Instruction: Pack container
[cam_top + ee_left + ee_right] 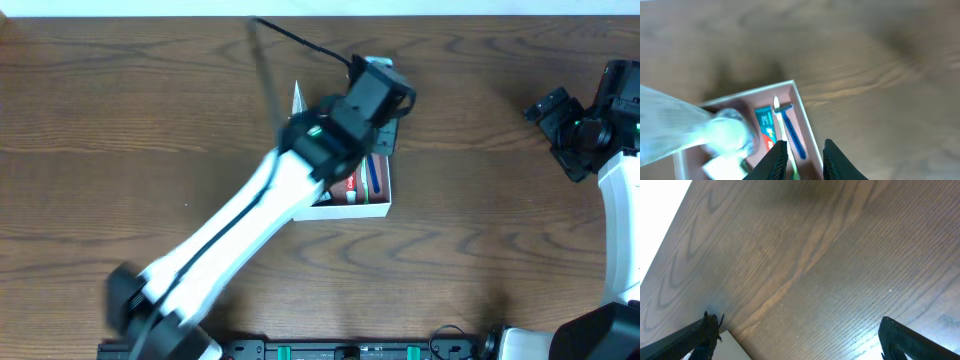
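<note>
White-walled, pinkish container [360, 211]; brown woodgrain table [120, 100]

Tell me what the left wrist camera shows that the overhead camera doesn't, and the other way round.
Only the left wrist view: a blurred clear plastic item at the container's left side, and the left gripper, slightly apart with nothing between. Only the overhead view: the right gripper far to the right on the table, away from the container, and the left arm covering most of the container. Both: the container, with a toothpaste tube and a blue-handled item inside.
</note>
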`<state>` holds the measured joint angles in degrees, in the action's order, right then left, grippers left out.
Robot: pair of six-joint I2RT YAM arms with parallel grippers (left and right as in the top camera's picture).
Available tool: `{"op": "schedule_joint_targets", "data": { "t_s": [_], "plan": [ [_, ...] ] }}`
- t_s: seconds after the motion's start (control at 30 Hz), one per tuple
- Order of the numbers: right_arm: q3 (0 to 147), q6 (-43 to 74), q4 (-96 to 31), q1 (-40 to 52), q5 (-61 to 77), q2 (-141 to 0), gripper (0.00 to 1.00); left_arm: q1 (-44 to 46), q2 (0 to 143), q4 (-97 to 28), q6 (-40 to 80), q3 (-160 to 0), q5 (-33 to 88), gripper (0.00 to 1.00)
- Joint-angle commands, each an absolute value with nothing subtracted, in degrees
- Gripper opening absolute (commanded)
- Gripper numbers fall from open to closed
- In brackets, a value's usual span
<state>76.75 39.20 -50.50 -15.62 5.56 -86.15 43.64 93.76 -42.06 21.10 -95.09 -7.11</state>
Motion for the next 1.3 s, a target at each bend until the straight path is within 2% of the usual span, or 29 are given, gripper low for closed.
{"op": "schedule_joint_targets", "data": {
  "t_s": [0.0,0.13,0.2,0.23,0.4,0.57,0.7,0.83,0.9,0.97,1.07,1.1,1.2,1.27],
  "plan": [
    [76.82,38.48,-50.59,-15.90,5.37,-85.49,0.99,45.65,86.11,-46.52,14.98,-96.73,-14.15,0.26],
    [76.82,38.48,-50.57,-15.90,5.37,-85.49,0.99,46.02,78.26,-56.95,15.05,-96.73,-23.97,0.39],
    [76.82,38.48,-50.59,-15.90,5.37,-85.49,0.99,45.67,75.11,-62.39,15.75,-96.68,-27.18,0.53],
    [76.82,38.48,-50.59,-15.90,5.37,-85.49,0.99,45.30,73.17,-66.19,18.65,-96.55,-30.11,0.56],
    [76.82,38.48,-50.59,-15.90,5.37,-85.49,0.99,44.21,65.76,-75.61,30.57,-93.76,-36.82,0.58],
    [76.82,38.48,-50.59,-15.90,5.37,-85.49,0.99,44.40,53.78,-75.07,35.88,-84.62,-37.56,0.58],
    [76.82,38.48,-50.59,-15.90,5.37,-85.49,0.99,46.98,41.80,-67.29,30.72,-72.16,-33.71,0.60],
    [76.82,38.48,-50.57,-15.90,5.37,-85.49,0.99,49.69,31.42,-52.34,17.15,-56.75,-16.53,0.70],
    [76.82,38.48,-50.57,-15.90,5.37,-85.49,0.99,50.06,28.47,-45.65,14.81,-49.45,-10.04,0.77],
    [76.82,38.48,-50.57,-15.90,5.37,-85.49,0.99,50.06,27.44,-38.79,14.96,-42.06,-7.70,0.80],
    [76.82,38.48,-50.57,-15.90,5.37,-85.49,0.99,50.06,28.95,-27.99,15.07,-32.23,-6.83,0.96],
    [76.82,38.48,-50.59,-15.90,5.37,-85.49,0.99,50.06,29.76,-24.23,15.09,-29.67,-5.45,0.98],
    [76.82,38.48,-50.59,-15.90,5.37,-85.49,0.99,50.06,33.41,-12.19,15.07,-23.27,-1.26,0.98],
    [76.82,38.48,-50.59,-15.90,5.37,-85.49,0.99,50.06,35.35,-11.27,15.05,-22.41,-1.30,0.98]
  ]
}}
